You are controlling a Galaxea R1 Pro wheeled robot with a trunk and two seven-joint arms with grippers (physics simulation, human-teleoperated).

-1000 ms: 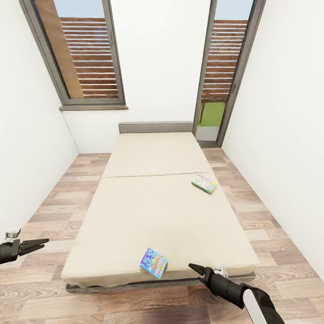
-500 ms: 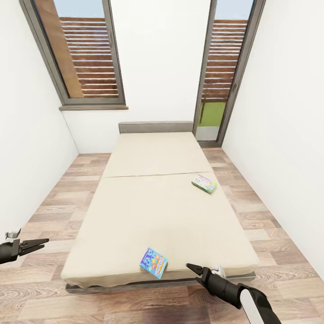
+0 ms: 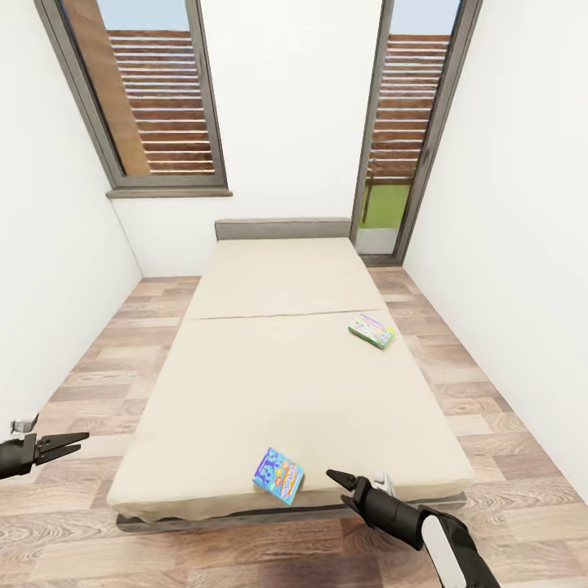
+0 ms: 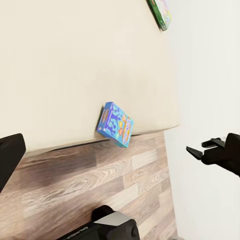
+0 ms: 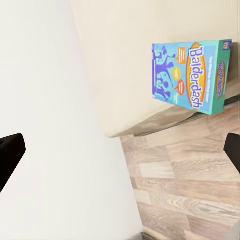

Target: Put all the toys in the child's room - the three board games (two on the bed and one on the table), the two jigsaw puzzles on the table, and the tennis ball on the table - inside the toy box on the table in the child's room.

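At the left, the left gripper (image 3: 72,443) hangs over the wood floor (image 3: 82,384), well apart from the bed (image 3: 278,384); its two fingers are wide apart, with nothing between them. The bed has a cream mattress and a grey frame, and its head end stands at the far wall, between the window (image 3: 139,98) and the glass door (image 3: 408,122). A blue board game (image 3: 278,475) lies flat on the mattress at the near edge, a little left of the middle of this edge; in the right wrist view its cover (image 5: 192,76) shows the word "Balderdash". Just right of this box, the right gripper (image 3: 339,482) hovers above the near edge of the bed, with its fingers wide apart and holding nothing. A second board game (image 3: 371,331), with a green side, lies near the right edge of the mattress, about halfway along it.
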